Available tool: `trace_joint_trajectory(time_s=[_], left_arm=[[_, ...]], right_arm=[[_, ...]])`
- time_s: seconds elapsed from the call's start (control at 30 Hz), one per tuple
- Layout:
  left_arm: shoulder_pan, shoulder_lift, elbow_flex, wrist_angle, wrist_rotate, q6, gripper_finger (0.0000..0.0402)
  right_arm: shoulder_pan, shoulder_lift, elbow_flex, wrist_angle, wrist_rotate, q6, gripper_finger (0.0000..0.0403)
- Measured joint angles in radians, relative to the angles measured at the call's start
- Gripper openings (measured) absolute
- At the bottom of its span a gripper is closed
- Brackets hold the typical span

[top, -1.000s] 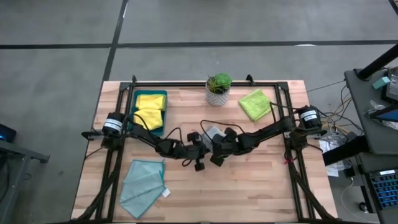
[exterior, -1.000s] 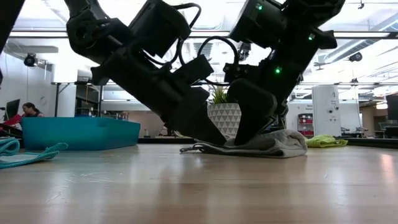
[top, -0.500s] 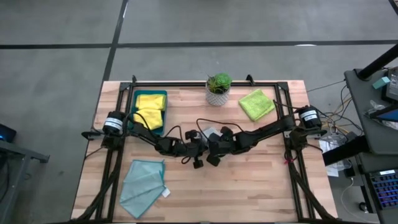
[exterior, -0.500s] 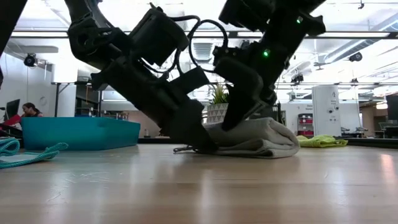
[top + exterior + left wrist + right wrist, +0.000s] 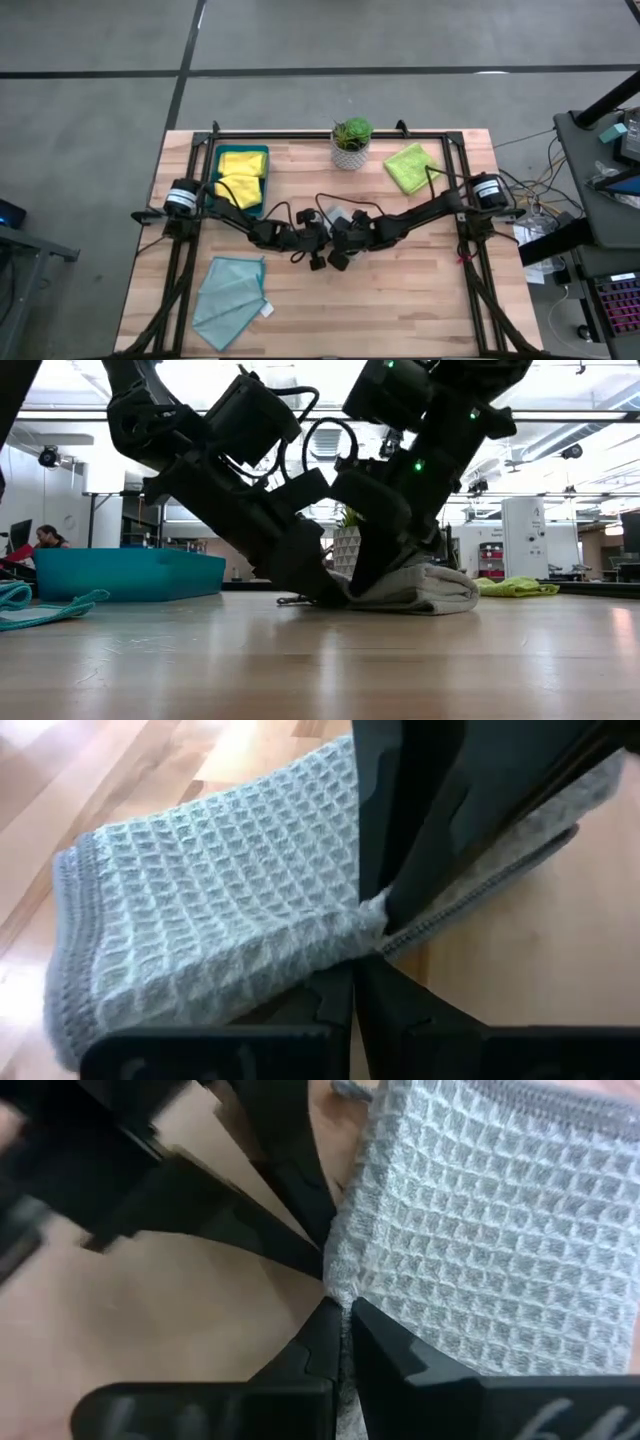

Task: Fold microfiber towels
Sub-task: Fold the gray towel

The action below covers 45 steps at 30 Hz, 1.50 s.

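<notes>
Grippers (image 5: 335, 585) pinching grey towel (image 5: 425, 585) edge, mid-table

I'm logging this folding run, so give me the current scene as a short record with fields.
towel in work: pale grey towel, mid-table, partly folded
left pincer: shut on the grey towel's edge
right pincer: shut on the same towel, meeting the left one
teal towel: near-left of table, untouched
lime green towel: far right
yellow towels: in the tray
</notes>
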Motion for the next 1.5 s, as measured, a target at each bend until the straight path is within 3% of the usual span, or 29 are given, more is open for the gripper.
trace_joint_trajectory(time_s=[0.37, 0.6, 0.8, 0.97, 1.1, 1.4, 1.5], left_arm=[[-0.023, -0.136, -0.001, -0.181, 0.062, 0.000, 0.0000], [-0.022, -0.184, -0.002, -0.196, 0.056, 0.012, 0.0000], [-0.015, -0.184, -0.008, -0.193, -0.048, 0.027, 0.0000], [-0.003, -0.184, -0.009, -0.187, -0.140, 0.035, 0.0000], [0.024, -0.183, -0.016, -0.183, -0.151, 0.034, 0.0000], [0.052, -0.182, -0.023, -0.153, -0.155, 0.027, 0.0000], [0.052, -0.182, -0.023, -0.153, -0.121, 0.027, 0.0000]], right_arm=[[0.000, 0.009, 0.006, 0.004, 0.004, -0.001, 0.0015], [0.000, 0.006, 0.006, 0.007, 0.004, -0.014, 0.0076], [0.000, -0.038, 0.006, -0.015, -0.004, -0.039, 0.0130], [0.018, -0.104, 0.003, -0.090, -0.004, -0.070, 0.0146], [0.049, -0.135, -0.020, -0.118, -0.005, -0.073, 0.0128], [0.112, -0.113, -0.083, -0.067, -0.007, -0.057, 0.0017], [0.116, -0.102, -0.107, -0.017, -0.007, -0.053, 0.0011]])
